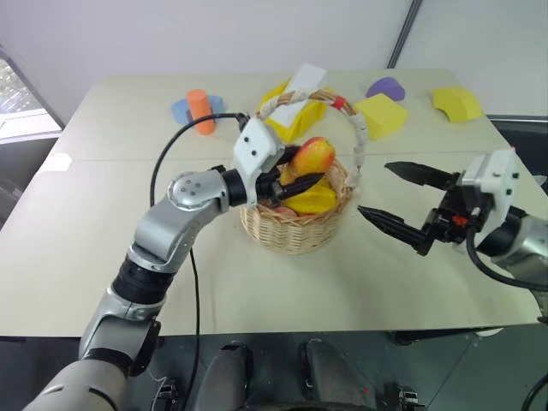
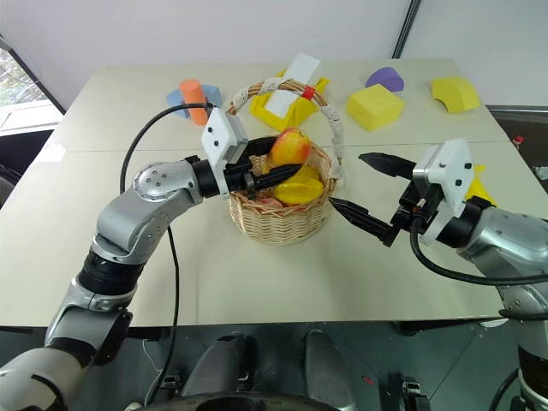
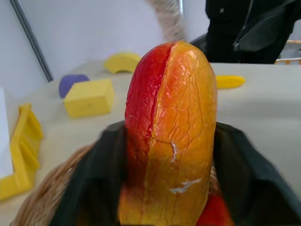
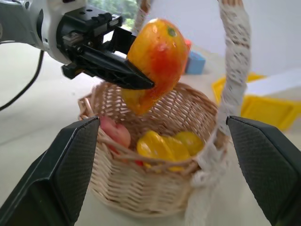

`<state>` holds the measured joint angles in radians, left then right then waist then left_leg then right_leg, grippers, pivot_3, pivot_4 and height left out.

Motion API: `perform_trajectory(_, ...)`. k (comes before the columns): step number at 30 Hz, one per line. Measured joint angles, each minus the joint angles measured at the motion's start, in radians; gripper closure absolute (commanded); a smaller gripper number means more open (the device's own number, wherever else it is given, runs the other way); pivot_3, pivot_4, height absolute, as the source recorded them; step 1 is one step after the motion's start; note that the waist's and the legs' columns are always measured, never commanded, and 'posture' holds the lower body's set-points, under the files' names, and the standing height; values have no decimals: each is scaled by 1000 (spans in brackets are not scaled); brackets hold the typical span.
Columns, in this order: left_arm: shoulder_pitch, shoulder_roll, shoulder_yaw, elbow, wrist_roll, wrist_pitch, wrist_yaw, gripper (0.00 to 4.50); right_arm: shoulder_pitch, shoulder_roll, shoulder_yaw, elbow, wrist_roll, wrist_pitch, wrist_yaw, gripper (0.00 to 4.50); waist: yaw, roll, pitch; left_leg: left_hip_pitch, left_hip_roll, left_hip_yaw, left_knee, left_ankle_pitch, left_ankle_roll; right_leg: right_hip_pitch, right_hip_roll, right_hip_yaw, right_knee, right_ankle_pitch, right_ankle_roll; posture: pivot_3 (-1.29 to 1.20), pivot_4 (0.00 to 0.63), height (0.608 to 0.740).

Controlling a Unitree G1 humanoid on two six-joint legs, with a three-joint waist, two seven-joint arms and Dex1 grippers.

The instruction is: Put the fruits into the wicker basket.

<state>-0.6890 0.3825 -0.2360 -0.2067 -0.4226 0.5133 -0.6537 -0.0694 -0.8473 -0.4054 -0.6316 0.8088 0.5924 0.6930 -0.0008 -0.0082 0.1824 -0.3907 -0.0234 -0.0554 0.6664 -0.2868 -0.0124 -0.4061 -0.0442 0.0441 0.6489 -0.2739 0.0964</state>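
The wicker basket (image 1: 295,227) stands mid-table, its arched handle (image 1: 360,128) wrapped in white cloth. Inside lie yellow fruits (image 1: 312,199) and a pink-red one (image 4: 115,132). My left gripper (image 1: 300,177) reaches in level from the left over the basket's rim, half open around the red-and-yellow mango (image 1: 313,156), which sits between its black fingers (image 3: 244,174) above the fruits. My right gripper (image 1: 373,187) hovers just right of the basket, open wide and empty, pointing at it. Another yellow fruit (image 3: 229,81) lies on the table to the right.
At the back of the table are an orange cylinder (image 1: 199,108) on blue blocks, a yellow tray-shaped block (image 1: 291,116) with a white piece, a purple block (image 1: 385,87) and two yellow foam blocks (image 1: 381,116) (image 1: 456,103). A black cable (image 1: 167,154) loops from my left arm.
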Motion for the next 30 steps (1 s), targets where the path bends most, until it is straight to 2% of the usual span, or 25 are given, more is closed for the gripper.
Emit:
perform_trajectory(1, 0, -4, 0, 2, -1, -1, -13, 47, 19, 6, -13, 1, -1, 4, -13, 0, 2, 0, 0, 0, 0, 0, 0, 0, 0, 0, 0, 0, 0, 0, 0, 0, 150, 740)
perform_trajectory(5, 18, -38, 37, -1, -45, 2, -46, 47, 55, 7, -44, 87, -82, 4, -73, 0, 7, 0, 0, 0, -1, 1, 1, 0, 0, 1, 0, 0, 0, 0, 0, 0, 150, 740)
perform_trajectory(11, 102, -44, 62, -83, -138, 32, -111, 47, 24, 9, -54, 475, -305, -3, -236, 0, 10, 0, 0, 0, -1, 1, 0, 0, 0, 0, 0, 2, 0, 0, 0, 0, 150, 740)
perform_trajectory(17, 147, -32, -4, -130, -93, 40, -112, 47, -117, 7, 58, 904, -523, -172, -281, 0, 0, 4, -1, 2, -1, 5, 0, 0, 0, 0, 1, 3, 1, 0, 0, 0, 150, 740)
perform_trajectory(19, 151, -29, -14, -130, -68, 39, -108, 47, -216, 6, 89, 1062, -579, -253, -293, 0, -15, 4, -1, 3, -1, 7, 0, 0, 0, 0, 1, 4, 1, 0, 0, 0, 150, 740)
perform_trajectory(26, 158, -39, -22, -135, -48, 39, -102, 47, -411, -4, 136, 1439, -686, -435, -303, 0, -16, 5, -2, 3, 0, 7, 0, 0, 0, 1, 2, 5, 1, 0, 0, 0, 150, 740)
perform_trajectory(29, 158, -41, -23, -135, -43, 39, -103, 0, -459, -4, 143, 1531, -696, -483, -285, 857, -16, 5, -2, 3, -1, 7, 0, 0, 0, 1, 1, 5, 1, 0, 0, 0, 150, 740)
perform_trajectory(30, 158, -42, -23, -135, -43, 39, -103, 0, -467, -4, 145, 1551, -697, -498, -273, 1343, -16, 5, -2, 3, -1, 7, 0, 0, 0, 1, 2, 5, 1, 0, 0, 0, 150, 740)
